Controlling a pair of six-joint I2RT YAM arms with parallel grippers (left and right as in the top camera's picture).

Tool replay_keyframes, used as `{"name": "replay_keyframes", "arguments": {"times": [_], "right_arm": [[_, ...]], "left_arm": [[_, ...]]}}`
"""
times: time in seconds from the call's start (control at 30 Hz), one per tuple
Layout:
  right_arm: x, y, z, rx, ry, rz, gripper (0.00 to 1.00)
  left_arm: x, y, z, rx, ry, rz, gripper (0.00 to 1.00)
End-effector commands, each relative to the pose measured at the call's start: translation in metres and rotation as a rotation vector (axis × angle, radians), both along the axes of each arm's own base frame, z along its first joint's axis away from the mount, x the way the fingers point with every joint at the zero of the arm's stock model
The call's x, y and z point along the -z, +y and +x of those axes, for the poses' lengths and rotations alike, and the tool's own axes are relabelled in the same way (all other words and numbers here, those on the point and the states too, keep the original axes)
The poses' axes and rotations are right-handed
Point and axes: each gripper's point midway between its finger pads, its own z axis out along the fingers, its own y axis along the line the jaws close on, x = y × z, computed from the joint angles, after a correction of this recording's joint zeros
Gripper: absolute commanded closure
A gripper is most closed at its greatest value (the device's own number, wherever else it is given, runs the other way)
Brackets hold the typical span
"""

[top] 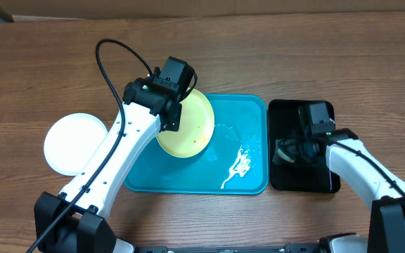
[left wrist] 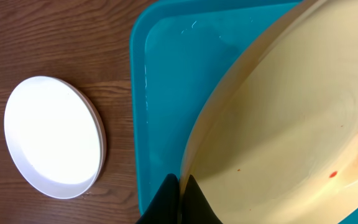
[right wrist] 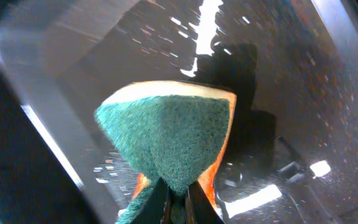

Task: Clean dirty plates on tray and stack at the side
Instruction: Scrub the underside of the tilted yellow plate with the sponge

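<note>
Your left hand [left wrist: 179,194] has its two fingers closed together on the rim of the pale yellow-green round shallow plate [left wrist: 291,118]. It holds the plate tilted up on edge over the left half of the large bright blue rectangular plastic tray [top: 248,119]. In the overhead view the plate's open face turns toward 4 o'clock, and its upper edge reaches past the tray's 12 o'clock rim. Small reddish-orange smears [left wrist: 334,174] show inside the plate near its 4 o'clock side in the left wrist view. You cannot tell whether its lower edge touches the tray floor.

A white streak [top: 238,167] lies on the tray floor toward 5 o'clock; whether it is foam or glare you cannot tell.

At 9 o'clock from the tray, well apart from it, a white round shallow plate [top: 72,144] sits flat on the brown wood-grain desk [top: 34,63]. You cannot tell whether it is one plate or two stacked.

At 3 o'clock, just beside the blue tray, sits the smaller glossy black rectangular tray [top: 287,184]. Your right hand [right wrist: 179,198] is above it, its fingers clamped on a sponge with a green scouring face and a yellow-orange body [right wrist: 169,134].
</note>
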Motion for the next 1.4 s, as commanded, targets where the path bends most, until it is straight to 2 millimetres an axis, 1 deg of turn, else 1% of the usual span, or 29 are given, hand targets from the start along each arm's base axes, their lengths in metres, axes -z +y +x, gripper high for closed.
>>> {"name": "replay_keyframes", "arguments": {"times": [0.0,0.07,0.17,0.27,0.33,0.4,0.53,0.6,0.7,0.73,0.8,0.9,1.0,1.03,1.13,1.23,1.37], "right_arm": [[0.013,-0.005,-0.014,0.026,0.038,-0.016,0.96],[0.014,-0.003,-0.015,0.011,0.041,-0.01,0.96],[0.01,0.002,-0.011,-0.049,0.033,0.002,0.96],[-0.004,0.008,-0.002,-0.092,0.013,0.017,0.96],[-0.019,0.01,0.008,-0.127,-0.014,0.016,0.96],[-0.039,0.016,0.019,-0.197,-0.05,0.017,0.96],[-0.077,0.022,0.028,-0.304,-0.093,0.011,0.96],[-0.094,0.037,0.03,-0.406,-0.127,0.054,0.96],[-0.116,0.08,0.027,-0.611,-0.214,0.224,0.96],[-0.12,0.092,0.025,-0.645,-0.229,0.272,0.96],[-0.123,0.108,0.02,-0.689,-0.233,0.321,0.96],[-0.12,0.13,0.015,-0.752,-0.236,0.33,0.96],[-0.117,0.156,0.006,-0.826,-0.234,0.343,0.96],[-0.115,0.166,0.002,-0.855,-0.23,0.348,0.96],[-0.109,0.187,-0.01,-0.922,-0.212,0.355,0.96],[-0.102,0.201,-0.02,-0.959,-0.188,0.361,0.96],[-0.089,0.206,-0.024,-0.938,-0.142,0.337,0.96]], "left_arm": [[0.005,-0.003,-0.001,-0.018,0.009,-0.014,0.96],[0.005,-0.003,-0.001,-0.018,0.009,-0.014,0.96],[0.005,-0.003,-0.001,-0.018,0.009,-0.014,0.96],[0.005,-0.004,-0.001,-0.015,0.013,-0.022,0.96],[0.005,-0.005,-0.002,-0.014,0.015,-0.028,0.96],[0.006,-0.005,-0.002,-0.014,0.016,-0.03,0.96],[0.006,-0.007,-0.002,-0.012,0.018,-0.037,0.96],[0.006,-0.007,-0.002,-0.012,0.018,-0.04,0.96],[0.007,-0.011,-0.004,-0.006,0.029,-0.064,0.96],[0.008,-0.014,-0.004,-0.002,0.036,-0.081,0.96],[0.011,-0.023,-0.007,0.009,0.056,-0.13,0.96],[0.013,-0.036,-0.011,0.025,0.084,-0.205,0.96],[0.014,-0.048,-0.013,0.04,0.1,-0.271,0.96],[0.014,-0.049,-0.012,0.042,0.099,-0.275,0.96],[0.013,-0.049,-0.011,0.042,0.094,-0.276,0.96],[0.013,-0.049,-0.011,0.042,0.092,-0.277,0.96],[0.013,-0.05,-0.009,0.027,0.084,-0.285,0.96]]}}
